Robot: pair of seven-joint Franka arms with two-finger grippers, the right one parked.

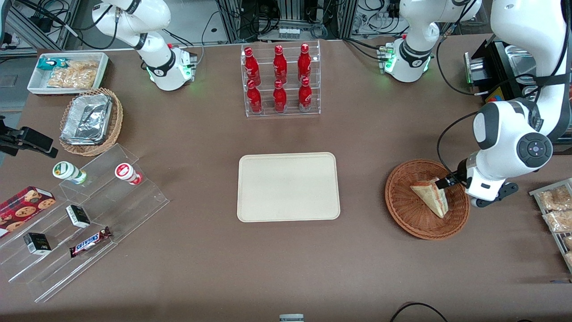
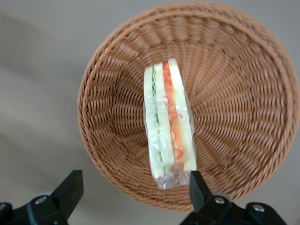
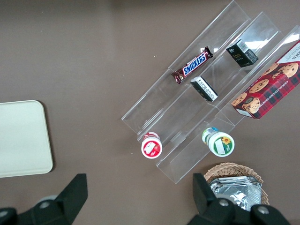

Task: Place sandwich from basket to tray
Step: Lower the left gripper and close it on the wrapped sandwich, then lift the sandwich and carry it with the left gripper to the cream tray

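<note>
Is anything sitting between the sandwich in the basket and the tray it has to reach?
Nothing visible: only bare table lies between the basket and the tray. The open pincer hovers above the sandwich, nothing between them.

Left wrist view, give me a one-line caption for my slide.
Open gripper poised above the wrapped sandwich, which stands on edge in the round wicker basket.

A broad table covered in matte brown cloth (image 1: 201, 134) fills the scene under even overhead light. Along its edge farthest from the front camera, grey metal equipment racks (image 1: 290, 18) stand amid tangled black cables (image 1: 250, 22). A strip of pale grey floor (image 1: 9, 85) shows at the parked arm's end.
</note>
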